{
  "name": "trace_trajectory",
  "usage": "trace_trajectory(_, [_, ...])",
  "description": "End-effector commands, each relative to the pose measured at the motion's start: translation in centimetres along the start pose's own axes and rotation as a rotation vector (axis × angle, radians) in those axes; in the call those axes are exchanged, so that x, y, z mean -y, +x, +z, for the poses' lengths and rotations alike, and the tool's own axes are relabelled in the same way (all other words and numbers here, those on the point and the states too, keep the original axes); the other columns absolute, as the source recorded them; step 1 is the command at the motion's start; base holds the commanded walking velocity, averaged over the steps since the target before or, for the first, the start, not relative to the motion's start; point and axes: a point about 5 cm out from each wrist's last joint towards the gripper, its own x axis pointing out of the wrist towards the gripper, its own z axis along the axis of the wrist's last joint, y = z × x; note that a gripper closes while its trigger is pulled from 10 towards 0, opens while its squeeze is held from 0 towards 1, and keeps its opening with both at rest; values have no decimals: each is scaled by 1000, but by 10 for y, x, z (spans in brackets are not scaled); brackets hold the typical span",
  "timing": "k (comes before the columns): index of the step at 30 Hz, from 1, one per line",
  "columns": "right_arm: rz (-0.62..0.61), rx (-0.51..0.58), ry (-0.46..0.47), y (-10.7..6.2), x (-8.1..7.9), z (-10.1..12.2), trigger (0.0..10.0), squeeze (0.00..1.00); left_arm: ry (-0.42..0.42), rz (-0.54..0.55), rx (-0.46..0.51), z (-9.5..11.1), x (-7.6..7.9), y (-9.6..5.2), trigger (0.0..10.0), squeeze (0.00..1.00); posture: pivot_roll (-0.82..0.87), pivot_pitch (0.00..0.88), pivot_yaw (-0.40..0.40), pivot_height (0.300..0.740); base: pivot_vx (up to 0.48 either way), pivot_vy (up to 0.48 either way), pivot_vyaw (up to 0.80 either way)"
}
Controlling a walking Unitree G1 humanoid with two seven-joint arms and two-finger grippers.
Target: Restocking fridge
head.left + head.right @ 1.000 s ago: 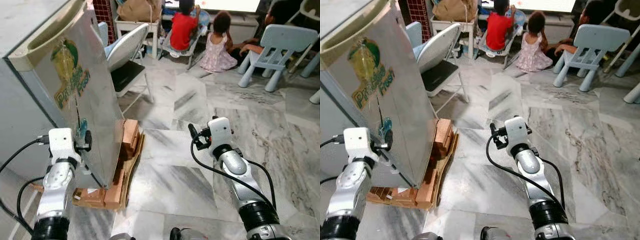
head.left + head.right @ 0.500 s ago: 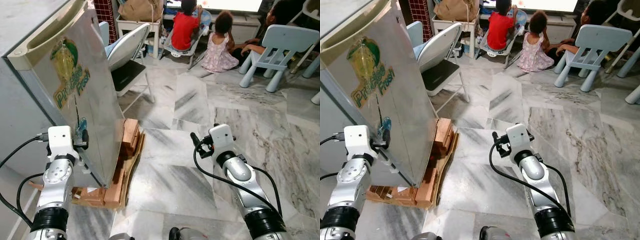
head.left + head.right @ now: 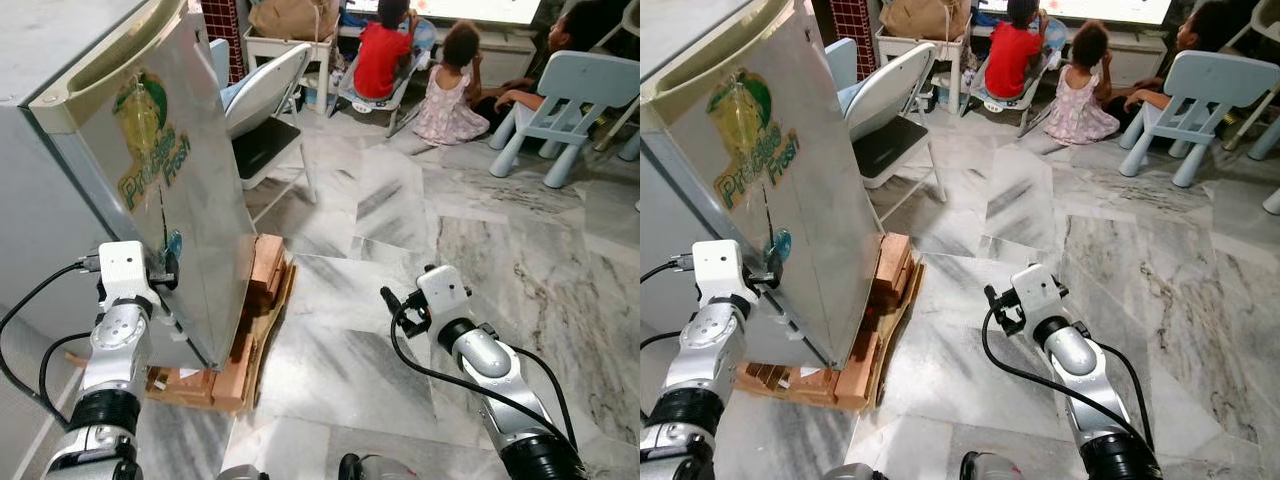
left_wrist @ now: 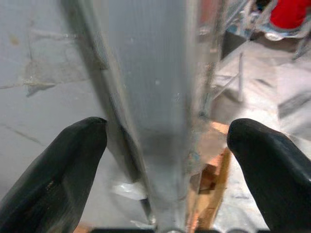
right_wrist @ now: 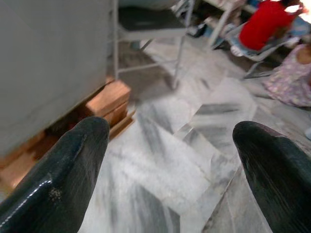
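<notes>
A silver fridge (image 3: 150,150) stands at the robot's left on a stack of wooden blocks (image 3: 255,300) and flattened cardboard, its door shut against the cabinet and marked with a green-and-yellow logo (image 3: 150,140). Compared with a second ago the whole scene sits slightly to the right in the head views, so the camera has shifted; the door still looks shut. The left gripper (image 4: 165,145) remains at the door's free edge near its lower half, its two black fingers (image 4: 63,165) spread wide on either side of the edge without closing on it. The right gripper (image 5: 170,145) has dropped a little and now hangs lower over the marble floor (image 3: 1200,300), its two fingers also spread wide and holding nothing, well apart from the fridge. Behind, one folding chair (image 3: 265,100) stands just beside the fridge, one pale blue child's chair (image 3: 575,100) stands to the right, and three people sit with their backs turned: one in red (image 3: 385,50), one in a pink dress (image 3: 450,90), and a third partly hidden at the right.
</notes>
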Motion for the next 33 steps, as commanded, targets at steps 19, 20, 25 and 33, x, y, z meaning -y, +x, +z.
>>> trace_trajectory(19, [147,-258,-67,-9,-6,-37,10000,0,79,-1044,337,92,239,-69,10000,0,-18,57,2,740,0,0,0])
trace_trajectory(20, [149,-256,-69,-9,-6,-37,10000,0,64,-1050,337,93,243,-70,10000,0,-18,57,2,740,0,0,0])
trace_trajectory(25, [151,-250,-71,-10,-8,-35,10000,0,99,-978,330,91,226,-51,10000,0,-37,54,6,740,0,0,0])
trace_trajectory(33, [114,-214,-47,-9,-5,-33,10000,0,50,-786,280,85,174,-29,10000,0,-21,52,5,740,0,0,0])
